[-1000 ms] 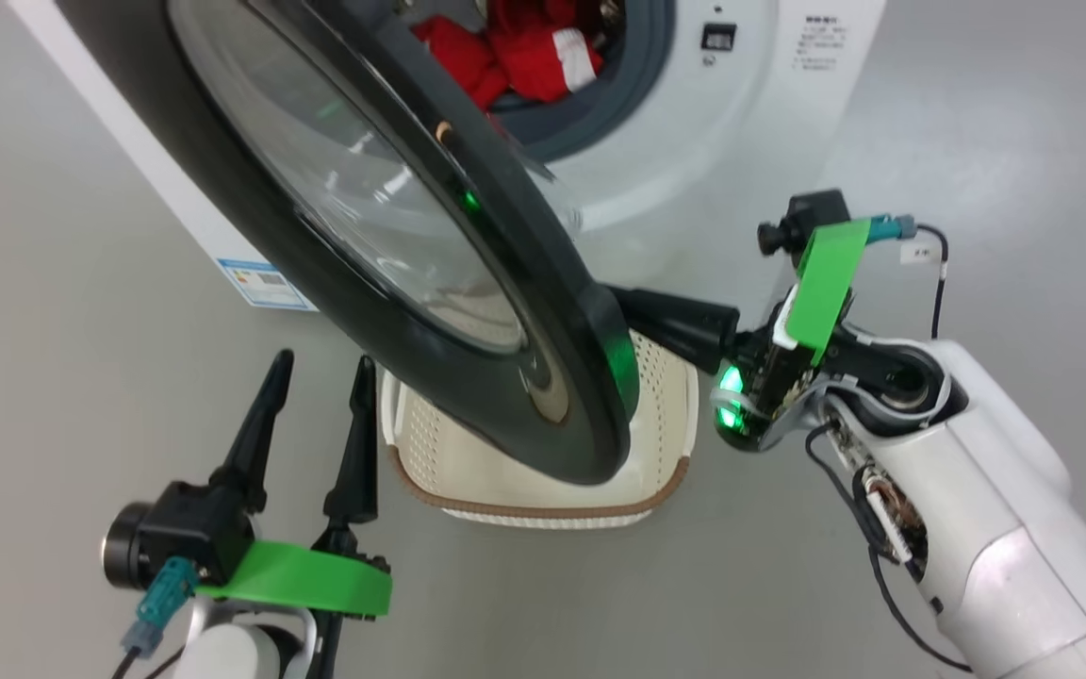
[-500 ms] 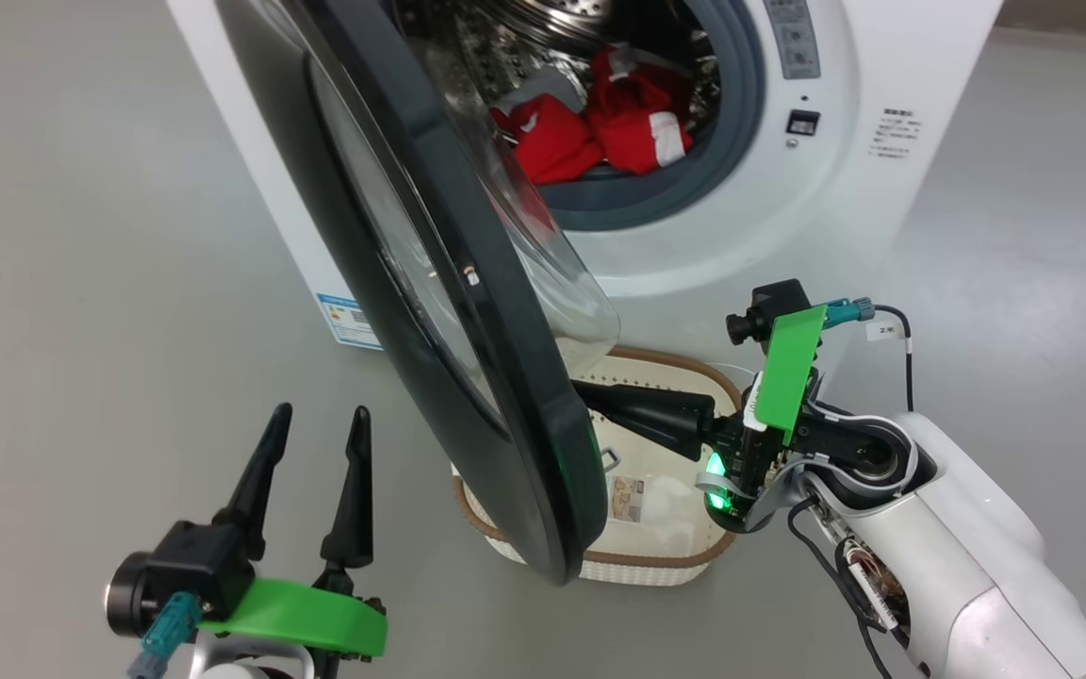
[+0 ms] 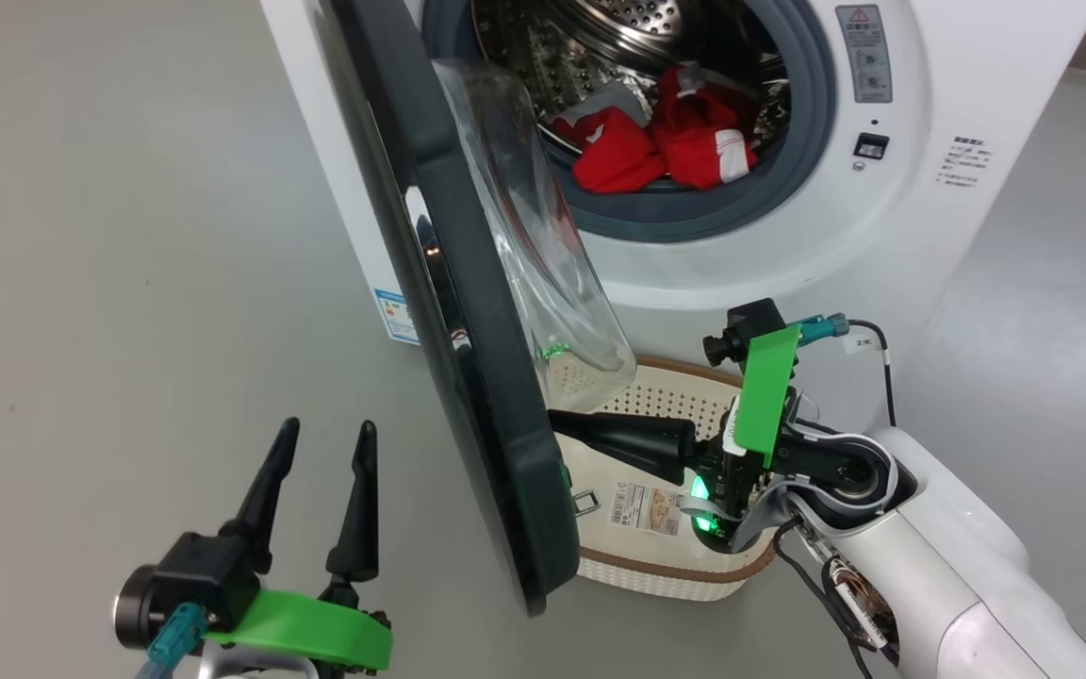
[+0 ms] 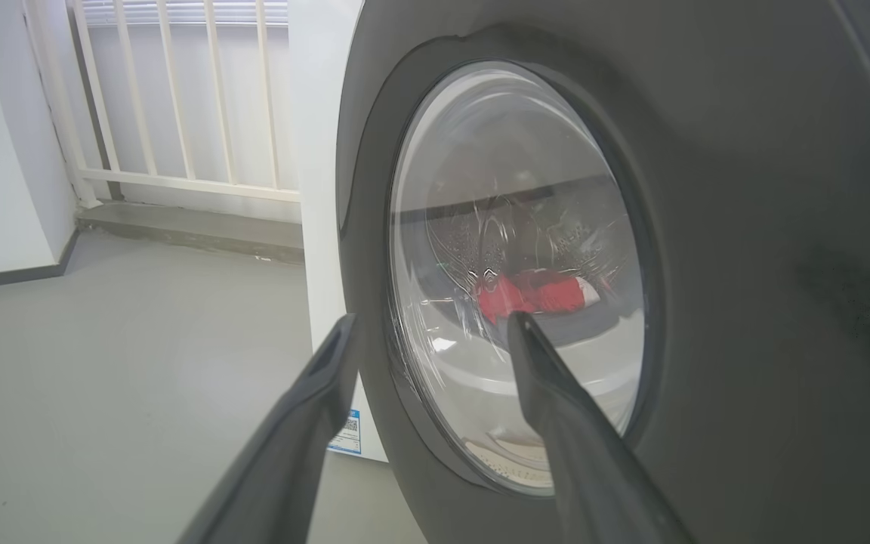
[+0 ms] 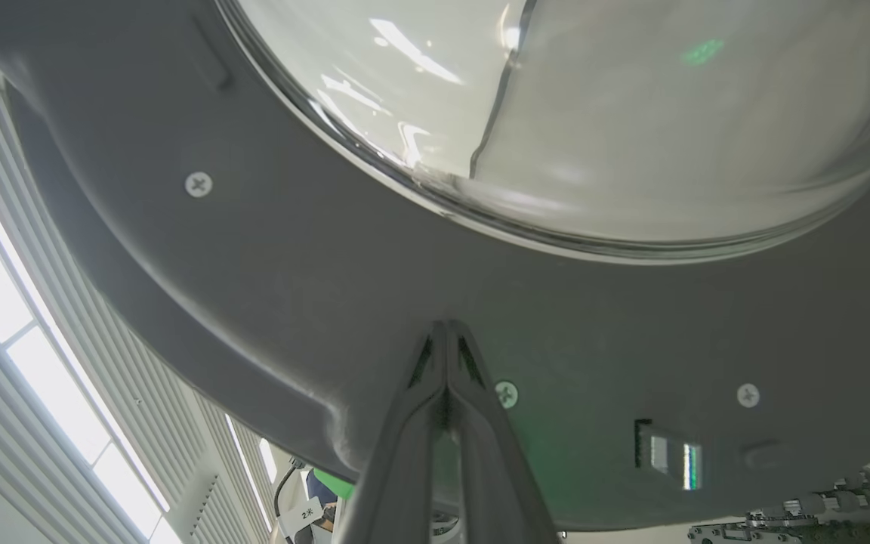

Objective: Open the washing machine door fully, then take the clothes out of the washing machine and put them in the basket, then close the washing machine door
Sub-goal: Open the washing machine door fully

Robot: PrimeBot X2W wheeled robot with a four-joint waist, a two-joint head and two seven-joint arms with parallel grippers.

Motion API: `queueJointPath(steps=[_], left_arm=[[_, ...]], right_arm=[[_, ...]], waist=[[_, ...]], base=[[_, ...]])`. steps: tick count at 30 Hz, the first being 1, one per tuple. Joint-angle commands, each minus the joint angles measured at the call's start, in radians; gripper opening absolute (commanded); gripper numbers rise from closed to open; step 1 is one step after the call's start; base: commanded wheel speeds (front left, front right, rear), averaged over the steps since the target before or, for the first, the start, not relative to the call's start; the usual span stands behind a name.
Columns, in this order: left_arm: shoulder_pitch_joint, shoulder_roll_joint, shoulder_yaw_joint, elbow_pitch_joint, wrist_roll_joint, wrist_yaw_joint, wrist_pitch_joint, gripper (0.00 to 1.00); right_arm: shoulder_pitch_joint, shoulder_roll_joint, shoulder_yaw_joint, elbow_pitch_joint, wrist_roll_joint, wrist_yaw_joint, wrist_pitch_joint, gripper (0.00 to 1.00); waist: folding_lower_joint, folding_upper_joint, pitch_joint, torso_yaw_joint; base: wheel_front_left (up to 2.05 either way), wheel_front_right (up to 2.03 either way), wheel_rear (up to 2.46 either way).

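Right tool (image 3: 562, 422) closed with tips against inner rim of washing machine door (image 3: 486, 377), left tool (image 3: 328, 432) open and empty, clothes (image 3: 666, 151) in drum (image 3: 600, 38)

The plain grey floor (image 3: 128, 236) carries the white washer (image 3: 986, 85), standing upright, and the cream basket (image 3: 666, 573), which sits just in front of the washer's base, below its opening.
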Motion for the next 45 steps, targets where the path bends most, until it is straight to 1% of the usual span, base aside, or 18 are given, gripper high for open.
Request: queueJointPath(steps=[1,10,38,45], left_arm=[[-0.008,0.014,0.029,-0.024,-0.006,0.009,-0.008,1.00],[-0.010,0.016,0.027,-0.026,-0.012,0.015,-0.009,1.00],[-0.003,0.031,0.012,-0.025,-0.037,0.016,-0.008,1.00],[0.004,0.037,0.011,-0.025,-0.042,0.021,-0.008,1.00]], right_arm=[[-0.001,0.025,0.017,-0.031,0.010,0.005,-0.006,0.00],[-0.010,0.025,0.035,-0.033,0.019,0.005,-0.011,0.00],[0.007,0.025,0.070,-0.029,0.038,0.005,-0.021,0.00],[0.007,0.025,0.085,-0.022,0.040,0.005,-0.032,0.00]], waist=[[0.0000,0.0000,0.003,0.013],[0.0000,0.0000,0.011,0.037],[0.0000,0.0000,-0.019,0.138],[0.0000,0.0000,-0.026,0.141]], base=[[0.00,0.00,0.00],[0.00,0.00,0.00],[0.00,0.00,0.00],[0.00,0.00,0.00]])
